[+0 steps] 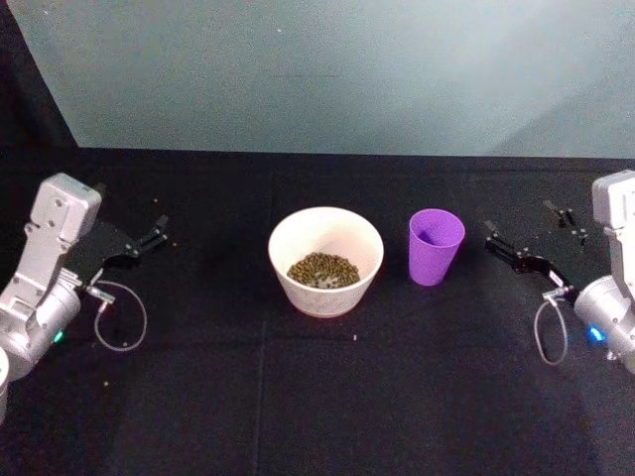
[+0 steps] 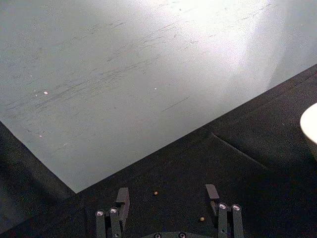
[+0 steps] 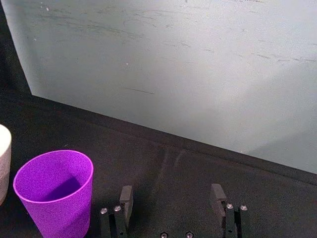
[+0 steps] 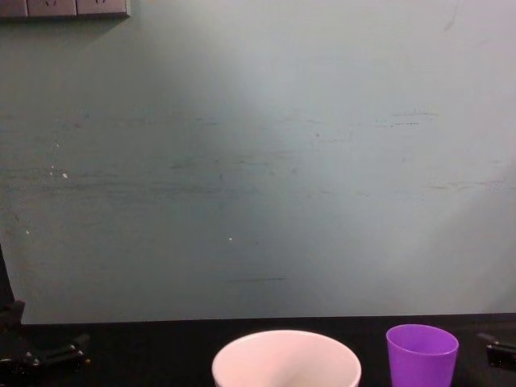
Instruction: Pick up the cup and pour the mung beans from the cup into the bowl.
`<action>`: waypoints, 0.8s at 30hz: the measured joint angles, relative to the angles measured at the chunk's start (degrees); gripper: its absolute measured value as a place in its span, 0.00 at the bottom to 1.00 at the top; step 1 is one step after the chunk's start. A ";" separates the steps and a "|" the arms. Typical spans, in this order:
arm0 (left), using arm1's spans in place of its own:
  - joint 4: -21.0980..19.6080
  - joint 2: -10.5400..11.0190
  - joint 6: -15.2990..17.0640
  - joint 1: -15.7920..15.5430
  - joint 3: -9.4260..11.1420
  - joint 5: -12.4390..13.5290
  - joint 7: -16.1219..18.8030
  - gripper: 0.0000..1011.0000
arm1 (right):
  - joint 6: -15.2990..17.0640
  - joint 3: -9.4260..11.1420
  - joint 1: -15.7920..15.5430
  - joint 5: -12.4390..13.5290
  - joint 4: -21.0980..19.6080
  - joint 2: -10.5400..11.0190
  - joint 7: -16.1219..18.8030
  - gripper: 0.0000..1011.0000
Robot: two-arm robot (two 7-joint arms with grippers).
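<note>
The white bowl (image 1: 322, 296) stands at the table's middle with mung beans (image 1: 323, 269) lying in its bottom. Just to its right the purple cup (image 1: 436, 246) stands upright; its inside looks plain purple, with no beans showing. My right gripper (image 1: 508, 250) rests open, right of the cup and apart from it. In the right wrist view the cup (image 3: 54, 191) sits beside the open fingers (image 3: 126, 198), not between them. At the far left, well away from the bowl, my left gripper (image 1: 147, 241) is open and holds nothing. The chest view shows the bowl (image 4: 286, 363) and the cup (image 4: 422, 355) side by side.
A black cloth (image 1: 298, 397) covers the table, and a pale grey wall (image 1: 347, 69) rises behind it. A few loose beans (image 2: 155, 193) lie on the cloth near the left gripper (image 2: 167, 198). The bowl's edge (image 2: 311, 126) shows in the left wrist view.
</note>
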 joint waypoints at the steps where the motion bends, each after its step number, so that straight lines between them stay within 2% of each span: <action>1: 0.00 0.00 0.00 0.00 0.00 0.00 0.00 0.99 | -0.01 0.00 0.01 0.00 0.00 0.00 0.01 0.99; 24: 0.00 0.00 0.00 0.00 0.00 0.00 0.00 0.99 | -0.01 -0.01 0.00 0.04 0.08 0.04 0.03 0.99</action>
